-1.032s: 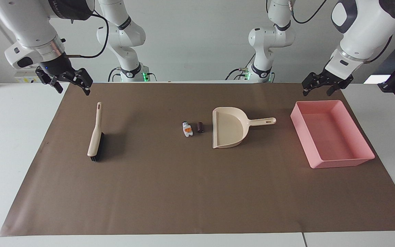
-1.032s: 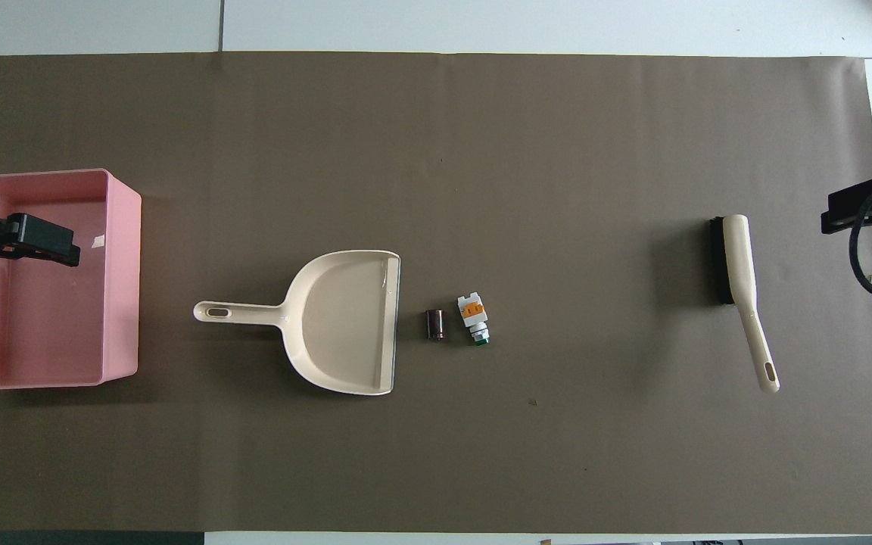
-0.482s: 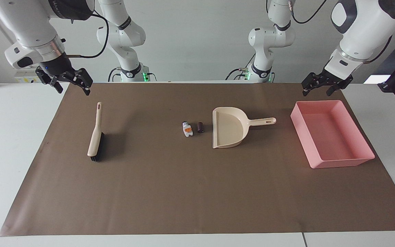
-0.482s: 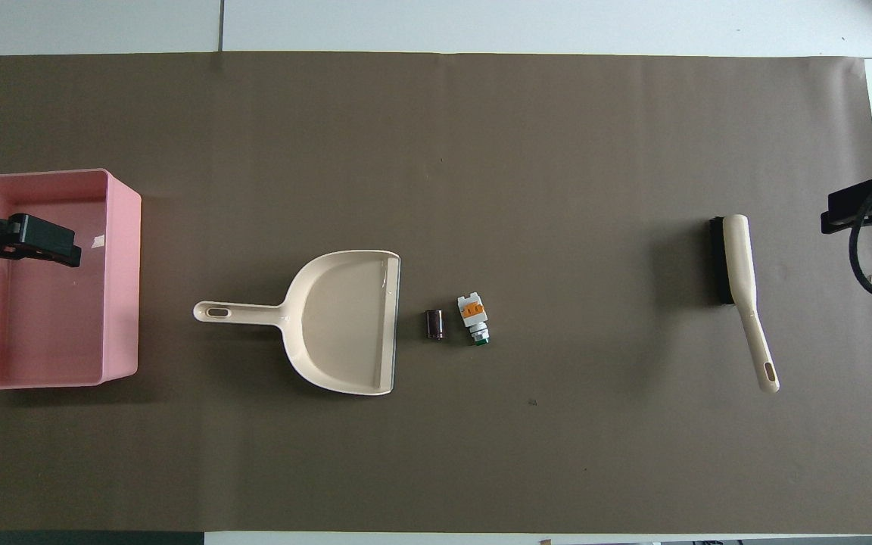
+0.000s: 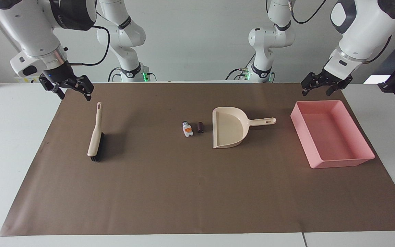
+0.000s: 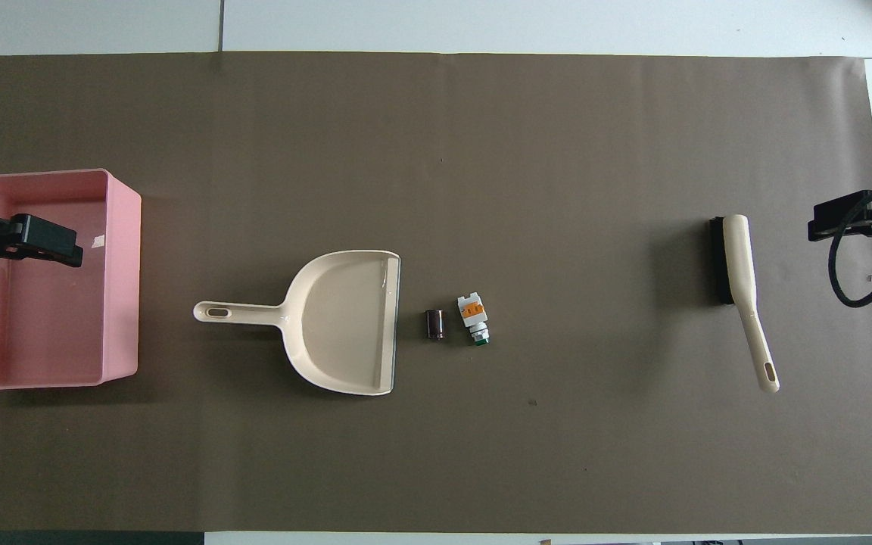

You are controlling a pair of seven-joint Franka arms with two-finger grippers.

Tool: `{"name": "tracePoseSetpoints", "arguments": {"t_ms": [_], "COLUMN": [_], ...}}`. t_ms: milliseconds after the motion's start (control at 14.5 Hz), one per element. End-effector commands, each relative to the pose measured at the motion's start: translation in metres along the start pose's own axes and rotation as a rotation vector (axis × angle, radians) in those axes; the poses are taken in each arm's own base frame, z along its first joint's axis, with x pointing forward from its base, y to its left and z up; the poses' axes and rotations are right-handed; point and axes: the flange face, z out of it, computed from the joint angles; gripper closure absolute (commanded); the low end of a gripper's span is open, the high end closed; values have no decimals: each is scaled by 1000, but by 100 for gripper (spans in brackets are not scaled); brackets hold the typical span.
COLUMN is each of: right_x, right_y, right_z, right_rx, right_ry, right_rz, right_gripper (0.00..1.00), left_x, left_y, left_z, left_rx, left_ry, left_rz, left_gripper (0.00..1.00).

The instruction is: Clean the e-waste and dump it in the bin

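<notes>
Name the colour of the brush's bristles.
Black, under a beige handle; the brush shows it best in the facing view.

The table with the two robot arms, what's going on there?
Nothing is held yet. The e-waste lies on the mat beside the mouth of the dustpan, the bin at the left arm's end. The right gripper hangs open near the brush; the left gripper waits open by the bin.

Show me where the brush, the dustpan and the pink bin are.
brush (image 5: 95, 132): facing view, on its beige back just above the bristles.
dustpan (image 5: 227, 129): facing view, on the bare floor of its scoop.
pink bin (image 5: 342, 160): facing view, on its outer wall farthest from the robots.
</notes>
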Motion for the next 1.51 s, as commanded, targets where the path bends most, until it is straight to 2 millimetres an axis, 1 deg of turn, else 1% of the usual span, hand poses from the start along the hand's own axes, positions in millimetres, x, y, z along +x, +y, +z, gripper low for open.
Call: {"name": "tracePoseSetpoints", "arguments": {"t_ms": [0,138,206,344,413,482,551,619,688,757,826,895,964,1032,1101,1170,1239,1377,1445], "right_x": [-50,-58,-61,-71,-76,-81,-87,-88,-88,-88,-88,-89,-91,-92,-93,-93,-93,-92,-92], "right_y": [17,32,38,45,47,46,44,43,43,43,44,44,46,55,58,58,58,55,53], "right_z": [66,100,118,160,177,191,208,219,226,233,236,239,241,242,242,242,242,242,242], "right_rx": [14,23,26,30,31,49,81,87,84,83,85,85,87,88,88,88,88,88,88], "right_ry": [17,-34,-43,-41,-31,-27,-31,-14,3,-3,-7,-13,-17,-17,-17,-17,-16,-16,-18], "right_rz": [-14,-49,-60,-48,-41,-35,-29,-47,-60,-62,-63,-76,-102,-117,-128,-130,-128,-127,-125], "right_gripper": [0,0,0,0,0,0,0,0,0,0,0,0,0,0,0,1,3,4,5], "left_x": [-1,3,7,12,13,13,14,15,16,19,20,20,18,16,15,8,6,-5,-10], "left_y": [14,19,23,43,50,51,58,61,63,72,82,95,112,117,124,141,150,174,176], "left_z": [-3,-5,-2,9,14,21,30,37,47,61,71,89,105,119,131,146,160,188,200], "left_rx": [25,33,38,46,50,52,55,57,56,62,126,182,216,227,230,235,265,291,300], "left_ry": [50,82,98,108,109,101,92,82,67,46,22,-24,-42,-44,-43,-65,-95,-144,-160], "left_rz": [152,300,358,488,553,622,723,818,901,990,1084,1167,1227,1249,1271,1313,1348,1407,1419], "left_gripper": [2,2,2,2,2,2,2,2,2,2,2,2,2,2,2,3,3,5,5]}}
